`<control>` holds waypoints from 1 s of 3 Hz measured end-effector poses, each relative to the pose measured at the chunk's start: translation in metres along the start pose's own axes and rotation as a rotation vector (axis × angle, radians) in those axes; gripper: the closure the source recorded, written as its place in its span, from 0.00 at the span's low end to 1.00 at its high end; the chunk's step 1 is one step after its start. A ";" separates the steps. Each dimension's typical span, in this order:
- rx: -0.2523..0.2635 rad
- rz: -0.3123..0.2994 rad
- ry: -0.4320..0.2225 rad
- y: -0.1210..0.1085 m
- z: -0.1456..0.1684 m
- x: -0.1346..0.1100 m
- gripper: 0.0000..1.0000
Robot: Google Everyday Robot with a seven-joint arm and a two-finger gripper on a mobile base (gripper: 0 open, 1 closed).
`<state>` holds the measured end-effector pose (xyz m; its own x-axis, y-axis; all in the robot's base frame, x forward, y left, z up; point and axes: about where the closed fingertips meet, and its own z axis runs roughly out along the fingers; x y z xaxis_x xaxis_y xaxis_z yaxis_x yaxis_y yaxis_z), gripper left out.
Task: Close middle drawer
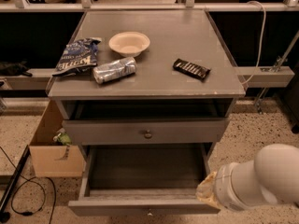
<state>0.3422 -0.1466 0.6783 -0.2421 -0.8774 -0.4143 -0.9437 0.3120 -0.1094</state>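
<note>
**A:** Where is the middle drawer (pixel 145 171)?

**B:** It's at the bottom of the view, pulled far out of the grey cabinet (pixel 187 31). Its bare floor is fully exposed and nothing lies in it. Its front panel, with a small knob (pixel 149 213), runs along the lower edge. The top drawer (pixel 112 132) above it sits nearly flush, with a dark gap over it.

**A:** And the gripper (pixel 206 195)?

**B:** It's low on the right, at the end of the white arm (pixel 261 178), just beside the open drawer's right front corner. I cannot tell whether it touches the wood, but the claw is shut.

**A:** Why come in there?

**B:** My guess is that it's lining up to push. A drawer closes with plain pressure on the front, so no grip on the knob is needed. Pushing at a corner could skew the box on its runners, though, so nearer the centre would be safer.

**A:** Anything in the way?

**B:** No. The chip bag (pixel 77 57), paper bowl (pixel 129 43), crushed can (pixel 114 70) and chocolate bar (pixel 191 69) all sit up on the cabinet's surface. The cardboard box (pixel 49 153) is off to the left on the floor.
</note>
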 end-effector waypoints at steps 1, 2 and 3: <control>-0.010 -0.012 -0.002 0.006 0.038 0.001 1.00; -0.012 -0.010 -0.009 0.007 0.040 0.002 1.00; -0.030 0.000 -0.076 0.008 0.055 0.008 1.00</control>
<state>0.3449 -0.1313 0.6241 -0.2250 -0.8469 -0.4818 -0.9504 0.2997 -0.0831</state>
